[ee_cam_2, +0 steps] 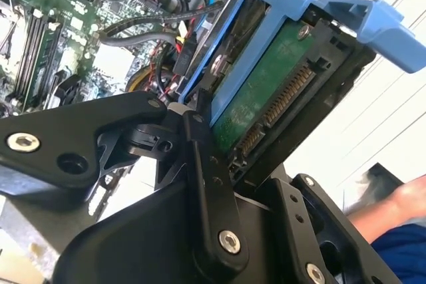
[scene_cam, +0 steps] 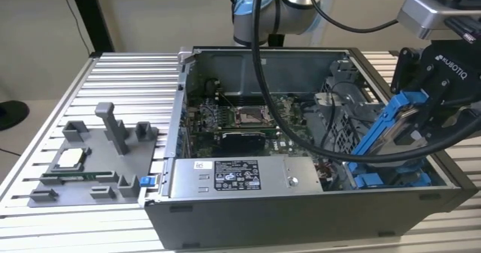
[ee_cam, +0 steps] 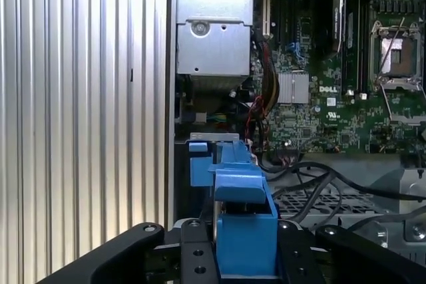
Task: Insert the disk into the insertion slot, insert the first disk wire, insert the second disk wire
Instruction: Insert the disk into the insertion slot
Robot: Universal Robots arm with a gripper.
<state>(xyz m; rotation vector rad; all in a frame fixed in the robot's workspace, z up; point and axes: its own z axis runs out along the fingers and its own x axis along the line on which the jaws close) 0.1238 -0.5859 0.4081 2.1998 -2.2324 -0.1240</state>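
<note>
My gripper [scene_cam: 430,113] is shut on the disk [scene_cam: 392,126], a drive in a bright blue carrier frame. I hold it steeply tilted over the corner of the open computer case at the exterior view's right. Its lower end dips toward the insertion slot [scene_cam: 379,180], whose blue rails show just below it. In the second wrist view the disk's green underside [ee_cam_2: 266,101] and connector row sit between my black fingers [ee_cam_2: 208,177]. In the first wrist view the carrier [ee_cam: 241,207] stands above the slot's blue tab [ee_cam: 198,164]. Loose black cables [ee_cam: 303,172] lie beside the bay; which are the disk wires I cannot tell.
A grey labelled power-supply box [scene_cam: 240,177] fills the case's near side, with the motherboard [scene_cam: 240,118] behind it. The arm's thick black cable [scene_cam: 301,134] hangs across the case. A grey fixture tray [scene_cam: 90,163] sits at the exterior view's left. A person's hand and blue sleeve [ee_cam_2: 393,231] are nearby.
</note>
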